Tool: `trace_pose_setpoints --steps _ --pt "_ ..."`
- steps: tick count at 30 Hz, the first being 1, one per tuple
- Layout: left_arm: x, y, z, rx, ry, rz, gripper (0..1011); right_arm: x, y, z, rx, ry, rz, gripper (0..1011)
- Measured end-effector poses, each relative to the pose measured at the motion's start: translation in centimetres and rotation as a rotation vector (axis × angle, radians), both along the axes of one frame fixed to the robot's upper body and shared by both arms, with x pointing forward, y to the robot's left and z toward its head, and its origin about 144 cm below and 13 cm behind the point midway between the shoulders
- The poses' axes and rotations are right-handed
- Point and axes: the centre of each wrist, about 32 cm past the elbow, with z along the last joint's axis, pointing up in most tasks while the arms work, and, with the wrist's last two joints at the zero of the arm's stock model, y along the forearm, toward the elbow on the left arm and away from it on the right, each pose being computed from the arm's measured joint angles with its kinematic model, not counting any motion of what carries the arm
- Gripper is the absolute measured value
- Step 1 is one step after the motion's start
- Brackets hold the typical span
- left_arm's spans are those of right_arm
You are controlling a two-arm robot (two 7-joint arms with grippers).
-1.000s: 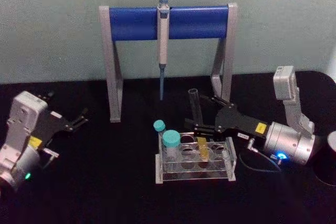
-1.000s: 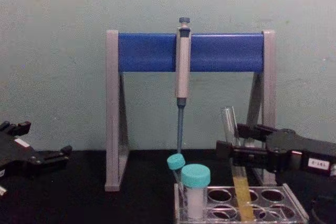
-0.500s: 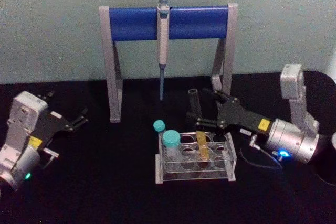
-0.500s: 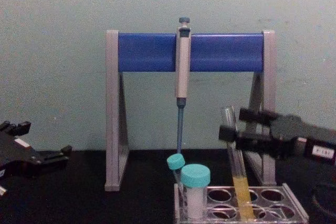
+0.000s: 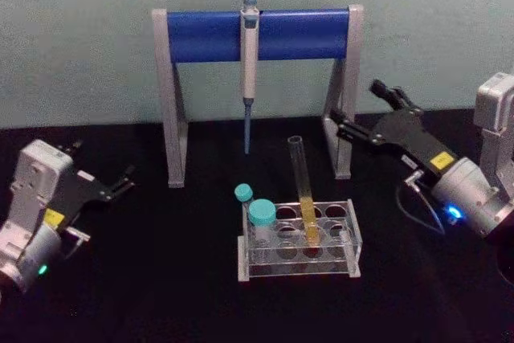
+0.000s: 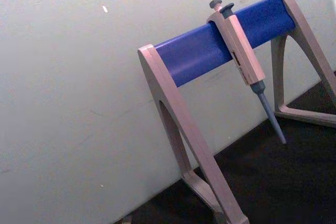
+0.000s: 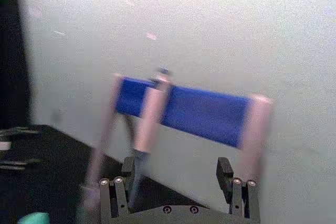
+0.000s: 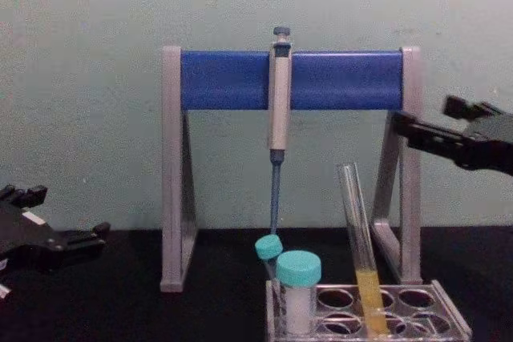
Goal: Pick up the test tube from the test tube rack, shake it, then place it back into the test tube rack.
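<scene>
The test tube (image 5: 302, 182) is a long clear glass tube with yellow liquid at its bottom. It stands leaning in a hole of the clear test tube rack (image 5: 244, 266), free of any grip, and from the chest the tube (image 8: 357, 230) and rack (image 8: 453, 319) show low at the right. My right gripper (image 5: 356, 107) hangs open and empty, up and to the right of the tube, near the stand's right leg (image 8: 422, 114). Its two fingers (image 7: 224, 169) have nothing between them. My left gripper (image 5: 100, 165) rests open at the far left of the table (image 8: 68, 214).
A tall grey stand with a blue bar (image 5: 209, 35) stands behind the rack, with a pipette (image 5: 249, 62) hanging from it. Two teal-capped vials (image 5: 261, 214) sit in the rack's left end. A cable (image 5: 418, 214) trails under my right arm.
My right gripper has let go of the test tube and drawn back up and to the right. The tube now stands alone, leaning in the rack. The left arm has not moved.
</scene>
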Motion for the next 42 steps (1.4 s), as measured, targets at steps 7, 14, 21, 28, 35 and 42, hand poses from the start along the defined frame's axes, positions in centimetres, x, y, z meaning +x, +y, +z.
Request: trace_pose_setpoints --steps 7,14,21,28,35,42 --pt "0.0 0.0 0.0 0.000 0.000 0.000 1001 -1.4 0.1 -1.1 -0.038 0.112 -0.200 1000" --pt "0.0 0.0 0.0 0.000 0.000 0.000 1001 -2.7 0.7 -2.9 -0.076 0.257 -0.315 1000" --pt "0.0 0.0 0.0 0.000 0.000 0.000 1001 -3.4 1.2 -4.3 -0.073 0.334 -0.356 1000" --pt "0.0 0.0 0.0 0.000 0.000 0.000 1001 -3.4 1.2 -4.4 -0.064 0.335 -0.360 1000" --pt "0.0 0.0 0.0 0.000 0.000 0.000 1001 -3.3 1.2 -4.4 -0.066 0.332 -0.356 1000" --pt "0.0 0.0 0.0 0.000 0.000 0.000 1001 -3.3 1.2 -4.4 -0.067 0.331 -0.354 1000"
